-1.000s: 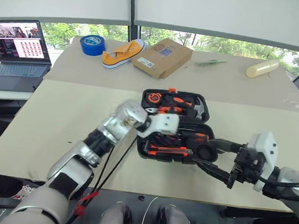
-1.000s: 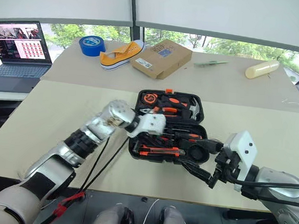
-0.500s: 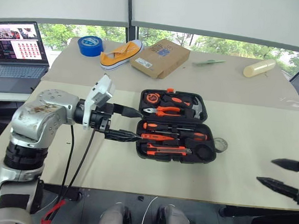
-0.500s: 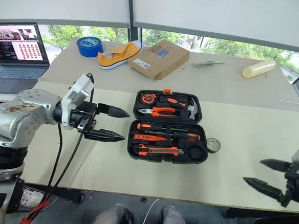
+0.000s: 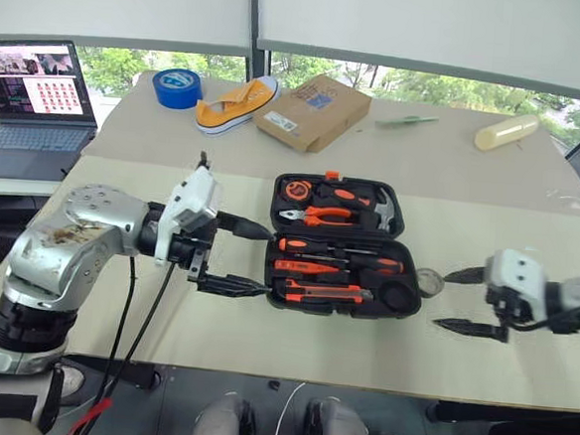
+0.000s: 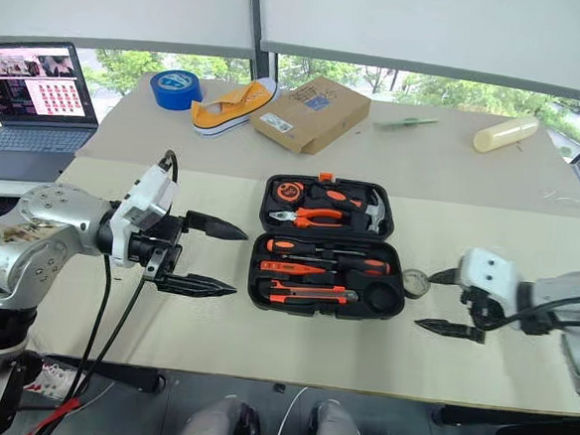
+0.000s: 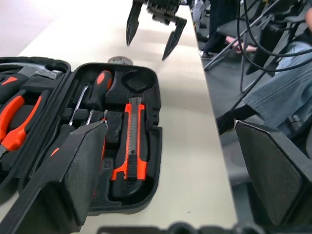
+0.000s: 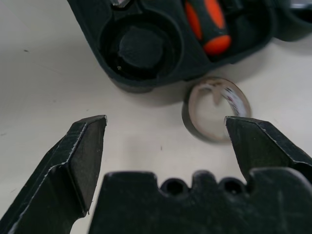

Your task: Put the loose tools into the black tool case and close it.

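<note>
The black tool case (image 5: 409, 256) lies open mid-table. Its front half holds two screwdrivers (image 5: 308, 247), a slim tester (image 5: 304, 266) and the utility knife (image 7: 130, 146); one round recess (image 8: 141, 48) is empty. The small grey tape roll (image 5: 428, 282) lies flat on the table, just off the right side of the case's front half. My left gripper (image 5: 265, 264) hangs open and empty beside the case's left edge. On the right, my right gripper (image 6: 424, 302) is open, the tip of its far finger just short of the tape roll (image 8: 217, 114).
A laptop stands on a separate desk at the left; on the far table stand a blue tape roll (image 5: 180, 87), a yellow shoe (image 5: 238, 102), a cardboard box (image 5: 312, 112) and a cream cylinder (image 5: 508, 131). The table's front edge runs close below both grippers. A person's leg (image 7: 278, 92) shows past the table's right end.
My left gripper opened and drew back leftwards out of the case. My right gripper swung out to the right, then came in toward the tape roll.
</note>
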### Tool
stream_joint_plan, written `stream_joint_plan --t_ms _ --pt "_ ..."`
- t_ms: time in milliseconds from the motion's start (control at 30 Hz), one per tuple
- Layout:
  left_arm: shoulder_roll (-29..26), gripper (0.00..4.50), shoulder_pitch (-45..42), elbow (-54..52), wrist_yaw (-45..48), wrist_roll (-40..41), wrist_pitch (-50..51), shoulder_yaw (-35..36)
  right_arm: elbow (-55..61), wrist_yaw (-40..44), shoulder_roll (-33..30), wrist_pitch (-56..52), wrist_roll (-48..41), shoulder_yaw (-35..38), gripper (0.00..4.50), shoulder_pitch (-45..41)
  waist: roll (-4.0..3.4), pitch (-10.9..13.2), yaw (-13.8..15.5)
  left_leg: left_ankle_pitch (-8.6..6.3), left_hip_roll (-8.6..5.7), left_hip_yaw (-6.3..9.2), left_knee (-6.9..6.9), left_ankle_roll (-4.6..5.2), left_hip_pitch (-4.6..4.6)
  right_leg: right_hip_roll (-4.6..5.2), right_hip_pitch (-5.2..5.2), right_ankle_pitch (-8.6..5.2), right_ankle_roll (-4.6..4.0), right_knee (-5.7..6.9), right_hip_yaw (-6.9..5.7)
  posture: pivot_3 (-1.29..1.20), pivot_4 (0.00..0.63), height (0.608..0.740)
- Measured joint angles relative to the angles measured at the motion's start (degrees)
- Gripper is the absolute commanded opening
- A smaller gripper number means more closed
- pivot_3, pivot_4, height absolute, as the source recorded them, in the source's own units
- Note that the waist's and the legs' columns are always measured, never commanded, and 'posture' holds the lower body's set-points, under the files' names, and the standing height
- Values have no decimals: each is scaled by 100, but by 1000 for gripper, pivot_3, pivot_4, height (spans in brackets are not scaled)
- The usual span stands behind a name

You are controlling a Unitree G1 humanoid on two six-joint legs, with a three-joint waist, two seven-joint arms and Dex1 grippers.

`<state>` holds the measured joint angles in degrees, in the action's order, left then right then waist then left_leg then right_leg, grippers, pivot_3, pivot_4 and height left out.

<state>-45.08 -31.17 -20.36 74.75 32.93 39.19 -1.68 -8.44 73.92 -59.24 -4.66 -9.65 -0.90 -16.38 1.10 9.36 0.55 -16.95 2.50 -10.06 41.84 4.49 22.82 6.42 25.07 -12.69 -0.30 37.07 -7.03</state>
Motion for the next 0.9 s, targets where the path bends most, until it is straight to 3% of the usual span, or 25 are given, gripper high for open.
stream_joint_plan --t_ms 100,200,567,700,900 --pt "-102 4489 291 -11 14 -359 -530 -174 -446 46 52 392 281 -253 4500 -245 -9 1 9 1 0 -2 -1 -2 -1 -1 0 1 -6 0 -4 0 150 731" --pt "-108 4500 378 -11 -14 -365 -628 -233 -780 81 178 636 450 -378 3734 -378 -8 1 4 1 1 -2 0 -2 1 -2 1 -1 -2 0 -5 0 150 731" --pt "-80 4500 119 -13 -185 -271 -674 -238 -1844 9 483 1530 661 -504 15 -844 -9 1 -58 4 2 -4 0 -6 -9 -1 -7 -2 -1 4 -4 0 150 731" --pt "-137 4500 157 7 -148 -336 -699 -267 -1760 262 132 1369 363 -174 15 -543 -13 3 11 4 0 -3 0 -5 -5 1 -5 1 -7 3 -3 0 150 731" --pt "-119 4500 50 100 -110 -349 -810 -358 -109 353 55 74 -749 449 15 26 -16 2 -44 4 11 -2 -3 -9 -8 -5 -3 5 -13 5 2 0 150 731"
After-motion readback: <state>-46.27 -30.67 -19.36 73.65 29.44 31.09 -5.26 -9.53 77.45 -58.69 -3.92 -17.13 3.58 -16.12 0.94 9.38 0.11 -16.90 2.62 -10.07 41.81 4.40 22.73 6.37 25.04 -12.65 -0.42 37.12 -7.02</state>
